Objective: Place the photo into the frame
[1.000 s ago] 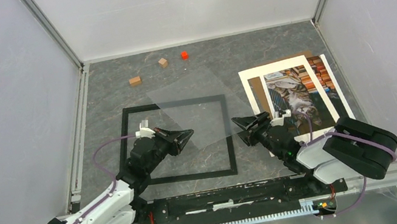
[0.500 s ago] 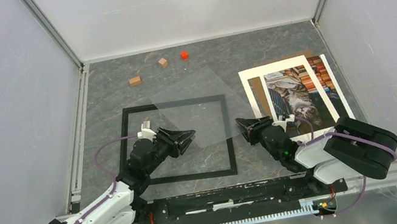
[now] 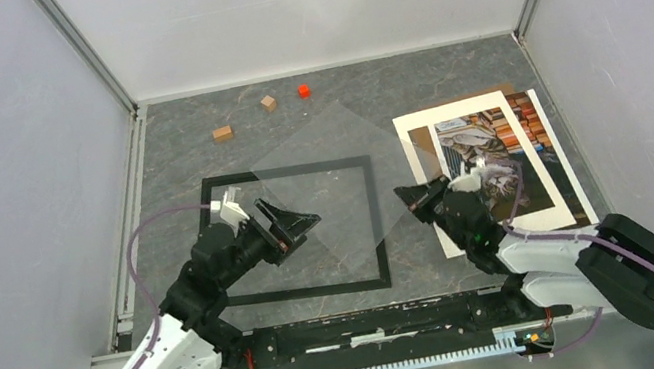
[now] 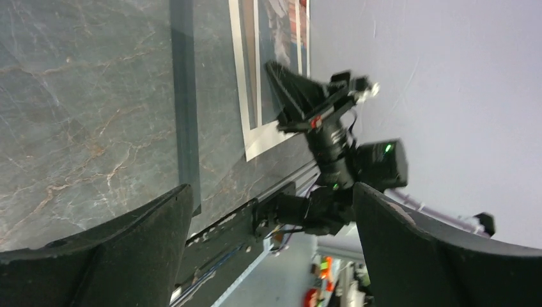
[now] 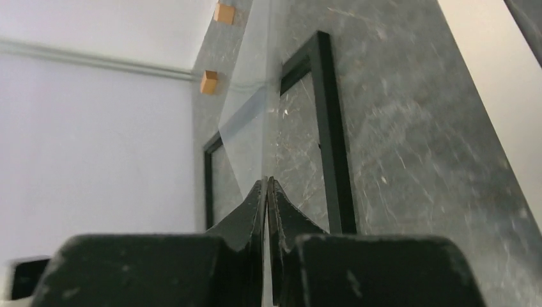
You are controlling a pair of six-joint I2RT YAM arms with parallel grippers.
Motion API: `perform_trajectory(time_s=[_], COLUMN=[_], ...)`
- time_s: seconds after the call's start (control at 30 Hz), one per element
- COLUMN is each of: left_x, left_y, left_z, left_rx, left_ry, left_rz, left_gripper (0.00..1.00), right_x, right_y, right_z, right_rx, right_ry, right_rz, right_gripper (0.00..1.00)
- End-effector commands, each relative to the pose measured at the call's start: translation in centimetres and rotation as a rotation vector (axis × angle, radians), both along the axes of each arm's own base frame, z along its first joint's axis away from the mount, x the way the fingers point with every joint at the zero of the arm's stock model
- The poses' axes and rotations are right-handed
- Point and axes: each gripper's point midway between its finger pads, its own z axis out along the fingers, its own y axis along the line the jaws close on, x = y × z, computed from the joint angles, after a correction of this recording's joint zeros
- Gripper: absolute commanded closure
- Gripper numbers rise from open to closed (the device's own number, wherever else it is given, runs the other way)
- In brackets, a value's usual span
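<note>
Pane handling, I judge — my right pincer [image 3: 412, 198] is clamped on a corner of the clear pane [image 3: 334, 188], which hangs tilted over the frame [image 3: 322, 291] on the bench [image 3: 185, 149]; my left pincer [image 3: 303, 225] gapes empty. The photo [image 3: 490, 151] lies at the frame's three o'clock — next, the pane needs squaring down gently.

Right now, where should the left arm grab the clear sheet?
Its left edge, opposite the corner pinched by the right gripper. Come edge-on from the left: the sheet is thin and raised, so the open left gripper could probably straddle it.
</note>
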Motion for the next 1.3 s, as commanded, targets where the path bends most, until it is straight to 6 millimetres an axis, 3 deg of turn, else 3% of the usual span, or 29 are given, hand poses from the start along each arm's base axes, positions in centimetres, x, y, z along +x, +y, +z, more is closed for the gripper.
perform_trajectory(time_s=[0.0,0.1,0.17,0.27,0.4,0.57,0.77,0.97,1.03,1.17,1.27], left_x=[-2.8,-3.7,-3.6,-3.4,-5.1,-7.9,-9.8,-10.0,-9.9,-9.1,-7.8], left_y=[1.0,2.2,3.5,4.8,5.2,6.7,8.2,8.1,7.7,7.5,7.6], left_z=[0.0,1.9,4.7,11.3,19.6,26.0,28.8,29.4,29.3,29.4,29.4], left_rx=[0.237,0.377,0.449,0.472,0.392,0.307,0.24,0.204,0.201,0.214,0.252], left_ry=[-0.107,-0.156,-0.234,-0.397,-0.607,-0.779,-0.833,-0.814,-0.803,-0.805,-0.806], left_rz=[-0.197,-0.271,-0.259,-0.209,-0.211,-0.181,-0.138,-0.135,-0.149,-0.134,-0.095], left_gripper=[0.0,0.0,0.0,0.0,0.0,0.0,0.0,0.0,0.0,0.0,0.0], right_x=[0.8,0.9,0.9,0.5,0.5,-1.0,-3.6,-5.6,-5.9,-6.0,-5.1], right_y=[1.2,1.9,2.5,4.0,5.8,9.3,15.5,21.5,23.0,24.1,25.0], right_z=[2.1,4.7,6.6,10.7,14.7,19.7,24.7,29.0,30.0,31.2,29.4], right_rx=[-0.422,-0.528,-0.576,-0.595,-0.614,-0.538,-0.336,-0.138,-0.078,0.041,0.091], right_ry=[-0.175,-0.257,-0.3,-0.419,-0.453,-0.536,-0.604,-0.654,-0.664,-0.693,-0.642], right_rz=[0.231,0.309,0.36,0.444,0.531,0.607,0.772,0.938,0.972,1.004,1.033], right_gripper=[0.94,0.99,1.0,1.0,1.0,1.0,1.0,1.0,1.0,1.0,1.0])
